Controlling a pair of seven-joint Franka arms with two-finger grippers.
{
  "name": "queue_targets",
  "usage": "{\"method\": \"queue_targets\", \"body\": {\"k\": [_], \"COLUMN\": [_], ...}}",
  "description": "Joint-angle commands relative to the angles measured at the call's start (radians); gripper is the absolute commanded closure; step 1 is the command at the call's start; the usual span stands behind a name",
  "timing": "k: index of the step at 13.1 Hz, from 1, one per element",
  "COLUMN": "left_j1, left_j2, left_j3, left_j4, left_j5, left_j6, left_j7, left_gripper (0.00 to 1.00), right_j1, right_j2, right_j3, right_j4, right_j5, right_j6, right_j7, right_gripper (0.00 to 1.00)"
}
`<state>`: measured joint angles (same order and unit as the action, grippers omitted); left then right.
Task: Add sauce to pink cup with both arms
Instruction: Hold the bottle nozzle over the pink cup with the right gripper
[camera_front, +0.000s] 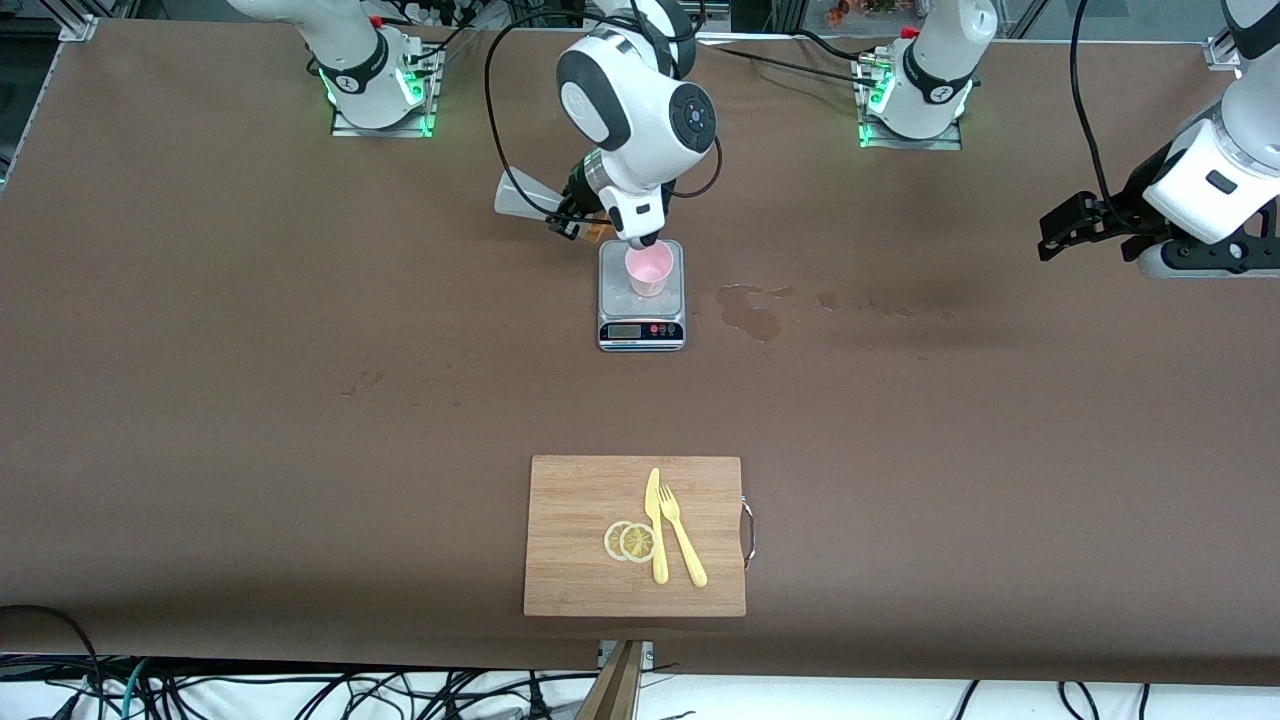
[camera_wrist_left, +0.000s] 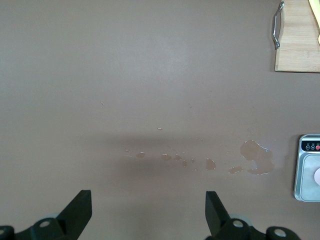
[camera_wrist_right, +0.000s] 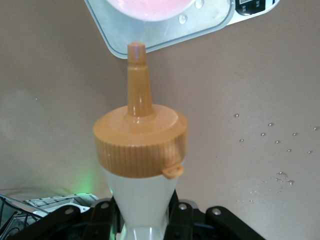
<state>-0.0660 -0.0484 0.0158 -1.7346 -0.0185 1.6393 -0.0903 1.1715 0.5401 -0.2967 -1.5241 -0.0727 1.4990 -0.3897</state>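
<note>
The pink cup (camera_front: 648, 268) stands on the grey scale (camera_front: 641, 322) in the middle of the table. My right gripper (camera_front: 577, 214) is shut on the sauce bottle (camera_front: 522, 196) and holds it tilted steeply beside and above the cup, nozzle toward it. In the right wrist view the gripper (camera_wrist_right: 142, 214) pinches the whitish bottle (camera_wrist_right: 140, 190); its orange nozzle tip sits over the scale's edge (camera_wrist_right: 170, 36), just short of the cup (camera_wrist_right: 150, 7). My left gripper (camera_front: 1060, 228) waits open and empty over the table's left-arm end, also seen in its wrist view (camera_wrist_left: 149, 212).
Wet spill patches (camera_front: 752, 312) lie on the table beside the scale toward the left arm's end, also in the left wrist view (camera_wrist_left: 257, 157). A wooden cutting board (camera_front: 580, 560) with lemon slices (camera_front: 630, 541), a yellow knife and a fork lies nearer the front camera.
</note>
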Motion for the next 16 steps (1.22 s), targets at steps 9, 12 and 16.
{"method": "queue_targets", "body": {"k": [9, 12, 16], "left_j1": [-0.001, -0.001, 0.0], "left_j2": [-0.004, -0.004, -0.004], "left_j3": [0.009, 0.015, 0.024], "left_j4": [0.009, 0.01, 0.018], "left_j5": [0.017, 0.018, 0.018], "left_j6": [-0.042, -0.042, -0.042], "left_j7": [0.014, 0.015, 0.02], "left_gripper": [0.0, 0.0, 0.0], "right_j1": [-0.003, -0.003, -0.001], "right_j2": [0.118, 0.118, 0.118], "right_j3": [-0.004, -0.006, -0.006], "right_j4": [0.206, 0.209, 0.209], "right_j5": [-0.002, -0.002, -0.002], "right_j6": [-0.117, -0.118, -0.121], "right_j7": [0.009, 0.008, 0.008], "right_gripper": [1.0, 1.0, 1.0]}}
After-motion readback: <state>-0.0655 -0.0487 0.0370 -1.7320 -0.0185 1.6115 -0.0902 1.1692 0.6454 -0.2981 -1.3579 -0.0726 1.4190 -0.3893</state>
